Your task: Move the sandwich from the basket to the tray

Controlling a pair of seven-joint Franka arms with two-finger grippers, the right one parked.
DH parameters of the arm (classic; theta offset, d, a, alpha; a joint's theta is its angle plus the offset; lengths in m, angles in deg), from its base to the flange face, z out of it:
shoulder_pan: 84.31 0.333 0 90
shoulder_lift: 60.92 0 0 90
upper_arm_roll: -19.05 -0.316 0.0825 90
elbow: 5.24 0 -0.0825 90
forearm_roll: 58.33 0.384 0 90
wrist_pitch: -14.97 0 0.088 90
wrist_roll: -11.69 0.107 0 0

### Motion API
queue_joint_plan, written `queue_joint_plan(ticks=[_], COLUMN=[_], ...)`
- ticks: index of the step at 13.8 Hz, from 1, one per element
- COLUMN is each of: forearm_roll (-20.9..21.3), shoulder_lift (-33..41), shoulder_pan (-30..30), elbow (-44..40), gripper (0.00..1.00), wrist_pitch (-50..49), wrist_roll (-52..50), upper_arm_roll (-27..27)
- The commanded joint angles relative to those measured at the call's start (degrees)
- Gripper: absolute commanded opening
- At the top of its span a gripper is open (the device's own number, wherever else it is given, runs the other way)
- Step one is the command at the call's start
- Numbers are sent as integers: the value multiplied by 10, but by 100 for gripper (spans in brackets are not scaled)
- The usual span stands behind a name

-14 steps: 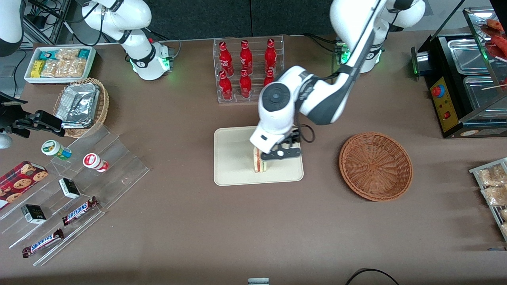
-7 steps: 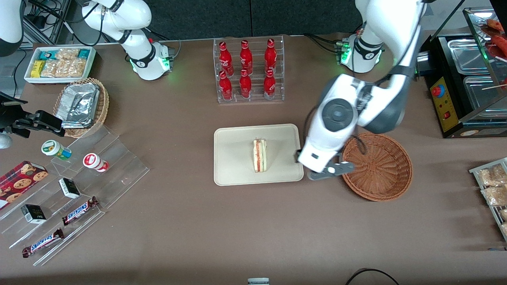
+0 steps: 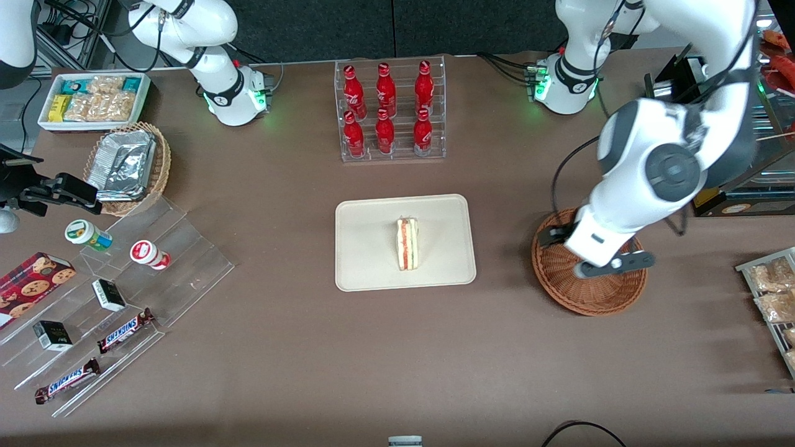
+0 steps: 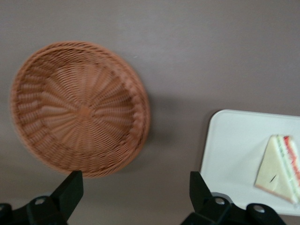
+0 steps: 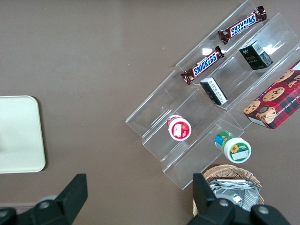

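On the tray (image 3: 366,261), sandwich (image 3: 407,244) stands on edge, task looks done. Gripper (image 3: 612,265) hangs above the empty basket (image 3: 562,290), well apart from the tray, fingers (image 4: 70,190) spread, nothing held. Risk: sandwich may tip if the surface gets bumped.

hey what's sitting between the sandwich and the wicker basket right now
Nothing but tray surface and bare brown tabletop, seen in front and left wrist views. The sandwich rests on the tray; the open claw hangs above the empty basket.
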Motion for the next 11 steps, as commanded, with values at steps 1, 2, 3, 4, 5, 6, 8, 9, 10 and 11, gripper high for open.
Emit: queue_joint_plan(ticks=[1, 2, 3, 4, 5, 6, 8, 9, 10, 11], forearm_roll=[-9, -19, -23, -24, -24, -24, -24, -23, -23, -22], shoulder_lift=[53, 65, 82, 99, 117, 134, 152, 152, 152, 152], shoulder_pan=[30, 49, 60, 80, 98, 125, 142, 143, 150, 153], elbow=[29, 28, 27, 27, 25, 23, 12, 1, -12, -19], gripper=[100, 100, 100, 100, 100, 100, 100, 100, 100, 100], wrist_pitch=[-34, -59, -81, -99, -121, -144, -184, -204, -218, -223], wrist_roll=[49, 76, 98, 113, 125, 137, 154, 170, 181, 188], upper_arm_roll=[6, 7, 7, 10, 22, 38, 48, 47, 46, 44])
